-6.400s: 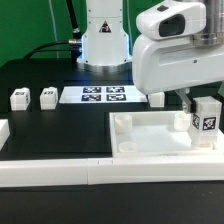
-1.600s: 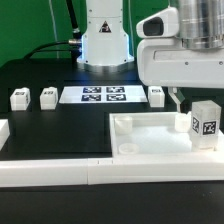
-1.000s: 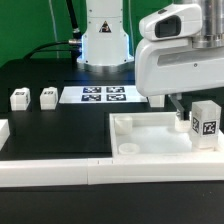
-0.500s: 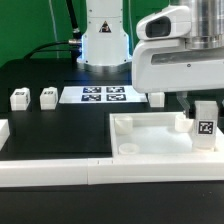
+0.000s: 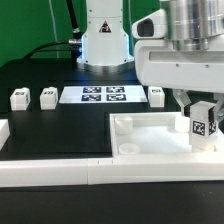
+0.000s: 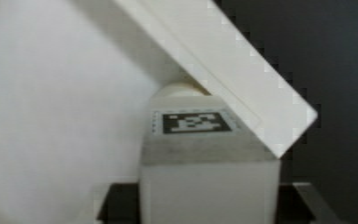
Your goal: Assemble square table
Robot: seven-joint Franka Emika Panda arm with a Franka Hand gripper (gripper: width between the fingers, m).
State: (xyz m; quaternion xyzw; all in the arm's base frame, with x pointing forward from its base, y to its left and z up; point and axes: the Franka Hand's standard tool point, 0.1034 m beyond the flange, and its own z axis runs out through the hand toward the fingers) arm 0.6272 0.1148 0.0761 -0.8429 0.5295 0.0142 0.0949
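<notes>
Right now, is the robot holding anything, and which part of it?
Yes: the end effector grips a white leg by its top end, on two opposite sides.

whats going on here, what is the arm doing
The arm's pincer holds a white tagged leg upright at a near corner of the square table top, on the exterior view's right. Three spare legs sit loose on the black table, not yet fitted.
</notes>
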